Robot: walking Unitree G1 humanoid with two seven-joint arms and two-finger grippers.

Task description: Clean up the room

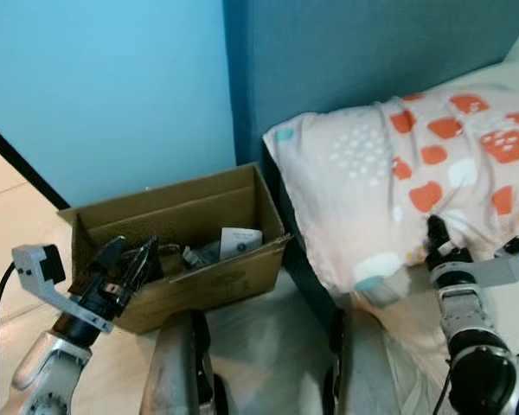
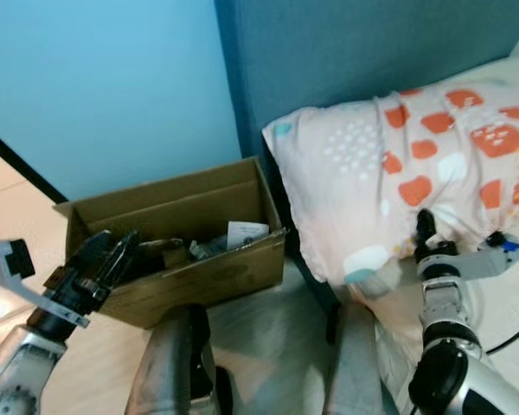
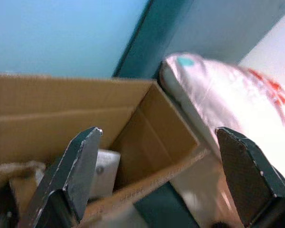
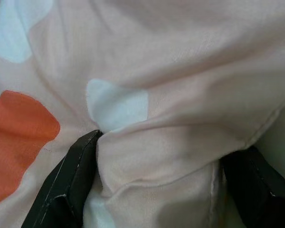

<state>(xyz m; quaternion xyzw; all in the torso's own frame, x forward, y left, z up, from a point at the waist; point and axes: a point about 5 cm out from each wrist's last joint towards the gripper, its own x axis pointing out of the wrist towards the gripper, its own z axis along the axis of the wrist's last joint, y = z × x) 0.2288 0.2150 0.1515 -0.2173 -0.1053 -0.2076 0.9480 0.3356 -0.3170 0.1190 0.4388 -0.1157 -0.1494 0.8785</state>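
Over on the left, the left claw hangs spread wide and empty above the near rim of the cardboard box, which sits on the floor against the blue wall. If that arm drops or swings, a finger could catch the rim and shove the box; a white card and some dark clutter lie inside, too murky to name. Moving right, the pillow lies on the bed, its near corner close to the edge. The right claw presses into its lower edge, fingers straddling a bunched fold of fabric. The bite looks shallow, so the cloth could slip free on a lift. The far side of the pillow runs out of frame.
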